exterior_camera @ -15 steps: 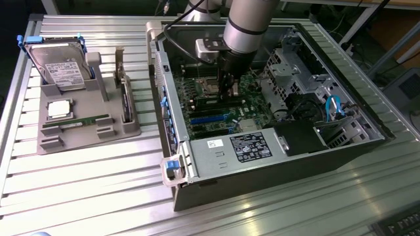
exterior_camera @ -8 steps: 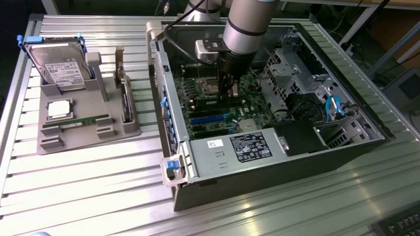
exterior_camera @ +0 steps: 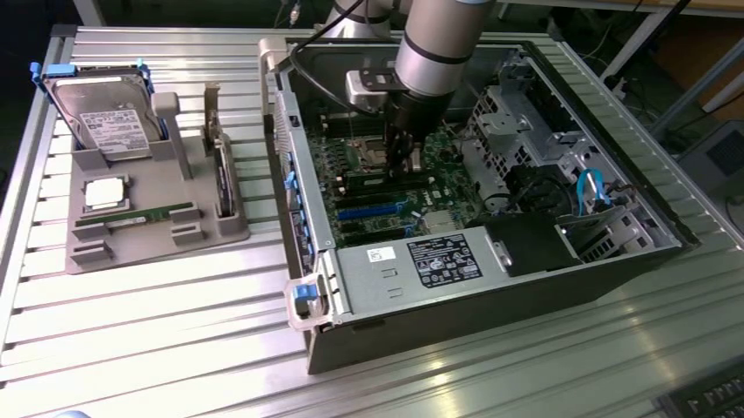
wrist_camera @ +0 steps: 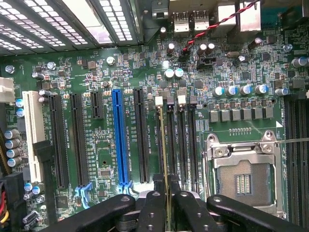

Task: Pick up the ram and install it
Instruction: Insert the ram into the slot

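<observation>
Black fingers (wrist_camera: 153, 212) of the hand (wrist_camera: 167, 205) pinch the ram (wrist_camera: 163, 145) edge-on, upright along the dark memory slots (wrist_camera: 181, 145). The CPU socket (wrist_camera: 244, 181) sits just beside them, the blue slot (wrist_camera: 119, 140) near on the other side, and the case walls (exterior_camera: 465, 335) well apart.

Robotics lab or test workshop, not a home.

- The counter (exterior_camera: 139, 331) is slatted aluminium profile, bare metal throughout.
- On it lies an open desktop computer case (exterior_camera: 465, 335) on its side, with the motherboard (wrist_camera: 106, 77) exposed.
- Beside the case is a grey moulded fixture (exterior_camera: 139, 252) with slots holding loose parts: a hard drive (exterior_camera: 111, 126) and a CPU chip (exterior_camera: 103, 193).
- A cabled industrial robot arm (exterior_camera: 448, 43) reaches into the case. Its gripper (exterior_camera: 409, 164) pinches a ram (wrist_camera: 163, 145) edge-on over the board.
- Past the counter, at the exterior view's right, are metal framing, trailing cables and the corner of a keyboard (exterior_camera: 712, 399).
</observation>
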`<state>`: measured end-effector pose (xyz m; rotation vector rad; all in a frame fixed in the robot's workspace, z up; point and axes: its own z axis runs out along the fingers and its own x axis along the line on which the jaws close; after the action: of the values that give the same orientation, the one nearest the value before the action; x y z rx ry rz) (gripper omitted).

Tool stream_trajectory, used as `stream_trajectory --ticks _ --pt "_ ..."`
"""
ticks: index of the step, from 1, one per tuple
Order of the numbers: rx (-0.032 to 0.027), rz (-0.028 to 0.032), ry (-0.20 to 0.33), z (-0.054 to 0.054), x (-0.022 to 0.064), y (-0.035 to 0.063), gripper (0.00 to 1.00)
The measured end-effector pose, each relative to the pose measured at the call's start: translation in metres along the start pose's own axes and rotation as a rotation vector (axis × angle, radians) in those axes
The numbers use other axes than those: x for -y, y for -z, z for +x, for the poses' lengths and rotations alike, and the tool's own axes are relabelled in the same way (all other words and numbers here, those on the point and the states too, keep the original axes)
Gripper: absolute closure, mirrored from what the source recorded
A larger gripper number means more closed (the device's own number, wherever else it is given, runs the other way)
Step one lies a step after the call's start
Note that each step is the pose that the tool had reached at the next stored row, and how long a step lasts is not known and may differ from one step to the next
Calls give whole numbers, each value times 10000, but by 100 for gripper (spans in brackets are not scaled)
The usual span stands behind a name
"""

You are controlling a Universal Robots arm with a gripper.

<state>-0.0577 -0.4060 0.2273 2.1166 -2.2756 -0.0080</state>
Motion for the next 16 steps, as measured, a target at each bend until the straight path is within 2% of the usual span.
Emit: stream_trajectory --ticks 16 --pt "0 0 8 -6 19 -18 86"
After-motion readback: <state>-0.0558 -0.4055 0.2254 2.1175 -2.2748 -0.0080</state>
